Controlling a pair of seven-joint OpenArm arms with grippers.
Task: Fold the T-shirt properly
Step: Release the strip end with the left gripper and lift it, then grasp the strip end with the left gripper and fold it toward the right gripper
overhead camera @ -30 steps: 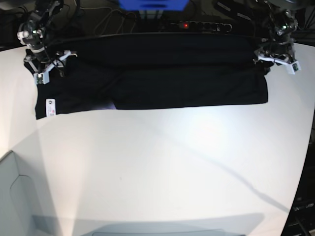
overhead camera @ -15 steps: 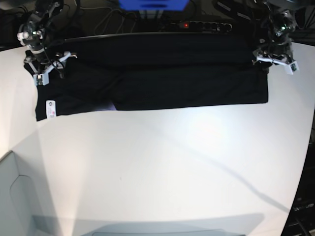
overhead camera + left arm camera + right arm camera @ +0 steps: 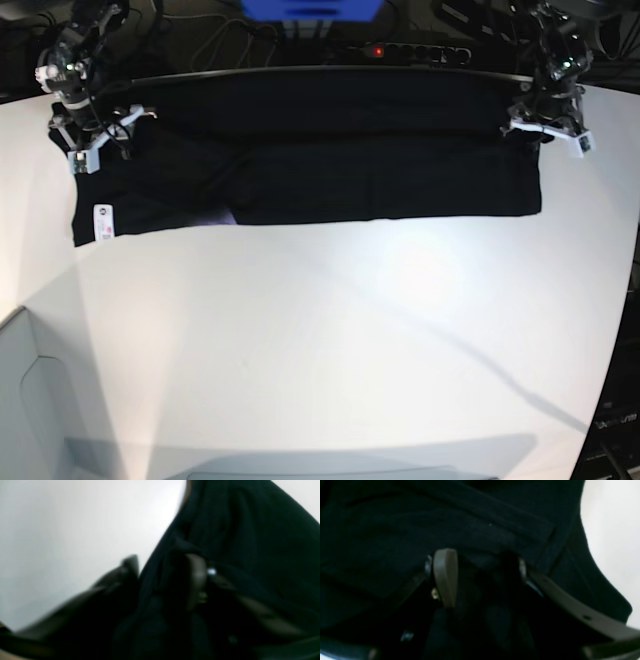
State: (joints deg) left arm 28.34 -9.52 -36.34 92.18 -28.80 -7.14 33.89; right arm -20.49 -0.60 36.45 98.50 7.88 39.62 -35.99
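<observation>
White desk (image 3: 330, 340) fills the base view, and along its far edge lies the T-shirt (image 3: 330, 165), a long black band running side to side with its long axis parallel to that far edge. Its small white label (image 3: 100, 220) shows at the near corner on the view's left. Now the pincers: 2 of them, 1 at each end of the cloth. The right pincer (image 3: 95, 140) sits on the end at the view's left, and its wrist view shows the 2 fingers (image 3: 445, 577) spread apart with black fabric bunched between them, so it looks to be part open over the cloth, not grasping it. The left pincer (image 3: 545, 120) is at the opposite end; its wrist view is blurred, a finger (image 3: 197, 580) pressed against cloth, still closing on the hem. Both arms reach down from the far side, wrists tipped toward the desk. My read: the shirt stretches between them, and bringing the end at the view's right in toward the middle comes next.
</observation>
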